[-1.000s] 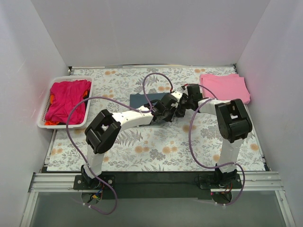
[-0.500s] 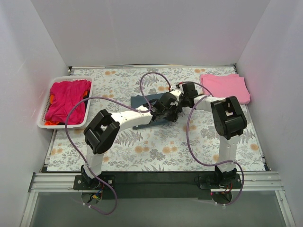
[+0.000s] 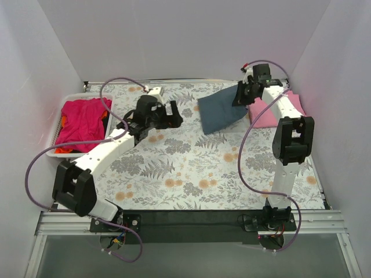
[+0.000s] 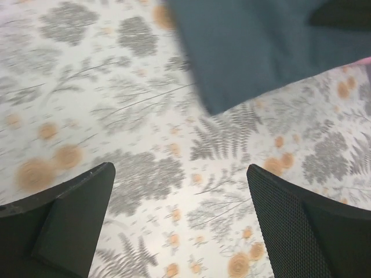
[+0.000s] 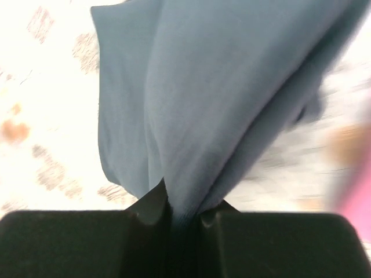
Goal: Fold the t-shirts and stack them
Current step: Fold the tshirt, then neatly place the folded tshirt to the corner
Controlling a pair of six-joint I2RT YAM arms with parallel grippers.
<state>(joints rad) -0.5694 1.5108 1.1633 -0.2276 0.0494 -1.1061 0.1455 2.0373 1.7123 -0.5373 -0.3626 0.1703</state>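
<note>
My right gripper (image 3: 240, 96) (image 5: 182, 209) is shut on an edge of the dark slate blue-grey t-shirt (image 3: 219, 113) (image 5: 220, 87). The shirt hangs folded from it above the back right of the table. Just right of it lies the folded light pink t-shirt (image 3: 297, 105), partly behind the right arm. My left gripper (image 3: 172, 113) (image 4: 179, 194) hovers open and empty over the table's back middle, left of the blue shirt (image 4: 261, 46). A magenta t-shirt (image 3: 84, 119) fills the basket, with an orange-red one (image 3: 105, 115) showing at its edge.
The white slotted basket (image 3: 53, 139) stands at the far left of the floral tablecloth (image 3: 191, 168). White walls close in the back and both sides. Purple cables loop off both arms.
The left gripper let go of the blue shirt, opened wide and swung back left. The right gripper shut on the shirt and carried it up toward the back right, beside the pink shirt.
</note>
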